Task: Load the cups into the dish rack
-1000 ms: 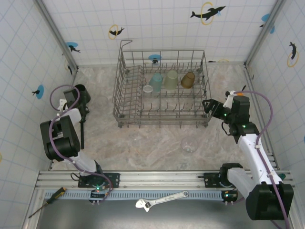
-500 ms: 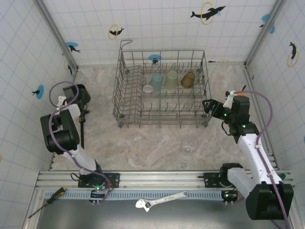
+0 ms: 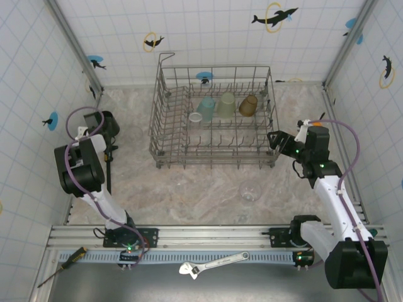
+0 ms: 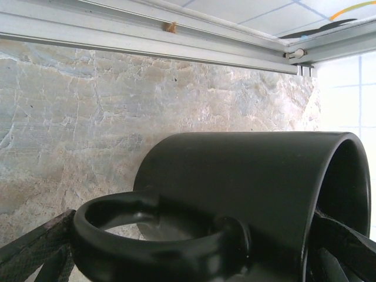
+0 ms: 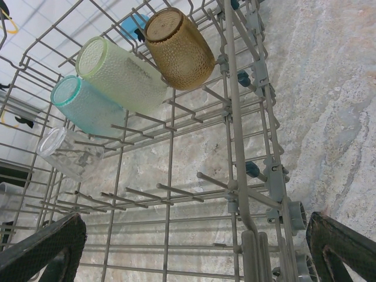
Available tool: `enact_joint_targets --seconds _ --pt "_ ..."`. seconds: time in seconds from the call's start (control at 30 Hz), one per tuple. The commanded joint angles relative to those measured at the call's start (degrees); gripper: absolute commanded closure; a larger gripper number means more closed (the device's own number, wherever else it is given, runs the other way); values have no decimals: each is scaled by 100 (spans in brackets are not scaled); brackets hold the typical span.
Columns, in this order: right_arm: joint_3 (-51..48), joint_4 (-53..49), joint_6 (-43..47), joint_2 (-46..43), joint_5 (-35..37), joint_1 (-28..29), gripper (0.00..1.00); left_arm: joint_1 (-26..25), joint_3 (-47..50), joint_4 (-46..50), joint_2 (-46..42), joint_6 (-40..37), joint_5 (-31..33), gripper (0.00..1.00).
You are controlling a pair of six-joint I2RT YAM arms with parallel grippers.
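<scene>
A black mug [image 4: 247,176] lies on its side at the table's left edge, handle toward the left wrist camera. My left gripper [image 4: 188,258] is open around it, one finger [image 4: 35,249] by the handle and the other at the rim. In the top view the left gripper [image 3: 107,128] sits at the mug [image 3: 104,117]. The dish rack [image 3: 214,158] holds amber [image 5: 179,47], pale green [image 5: 120,73], teal [image 5: 88,106] and clear [image 5: 67,154] tumblers lying on its tines. Another clear tumbler [image 3: 250,190] stands on the table. My right gripper [image 3: 277,139] is open beside the rack's right wall [image 5: 235,117], holding nothing.
A thin black rod [image 3: 108,173] lies on the table beside the left arm. A screwdriver [image 3: 63,267] and a wrench [image 3: 214,263] rest on the near rail. Tiled walls close in the left, back and right sides.
The left arm's elbow has drawn further from the near edge, along the left wall, while its gripper stays at the mug. The right arm and the cups have not moved.
</scene>
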State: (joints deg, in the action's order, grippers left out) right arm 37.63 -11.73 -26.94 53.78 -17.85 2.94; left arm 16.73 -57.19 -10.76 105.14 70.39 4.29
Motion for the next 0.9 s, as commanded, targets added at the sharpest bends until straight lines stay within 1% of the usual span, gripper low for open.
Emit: enact_joint_targets --seconds 0.0,0.13,0.3,0.37,0.43,0.5,0.53,0.67,0.8,0.87 --pt "23 203 13 18 36 -22 0 54 -138 67 50 -19 85 5" --pt "21 200 0 -4 33 -22 0 79 -153 66 28 -34 88 11" --pt "17 206 -15 -26 13 -22 0 118 -179 42 56 -34 -46 23" --pt "17 196 -27 -35 27 -22 0 130 -185 23 71 -34 -114 31" --pt "25 191 -22 -50 27 -22 0 147 -183 17 80 -20 -152 33" --pt "34 186 -32 -52 26 -23 0 161 -168 -1 70 -20 -200 41" --pt "34 179 -36 -60 24 -22 0 160 -159 -4 70 -17 -216 43" --pt "54 188 -48 -63 3 -22 0 186 -147 -30 65 -42 -315 55" --pt "72 178 -48 -70 -3 -22 0 198 -113 -66 67 -60 -413 64" --pt "79 179 -48 -74 -8 -22 0 206 -101 -96 84 -69 -481 73"
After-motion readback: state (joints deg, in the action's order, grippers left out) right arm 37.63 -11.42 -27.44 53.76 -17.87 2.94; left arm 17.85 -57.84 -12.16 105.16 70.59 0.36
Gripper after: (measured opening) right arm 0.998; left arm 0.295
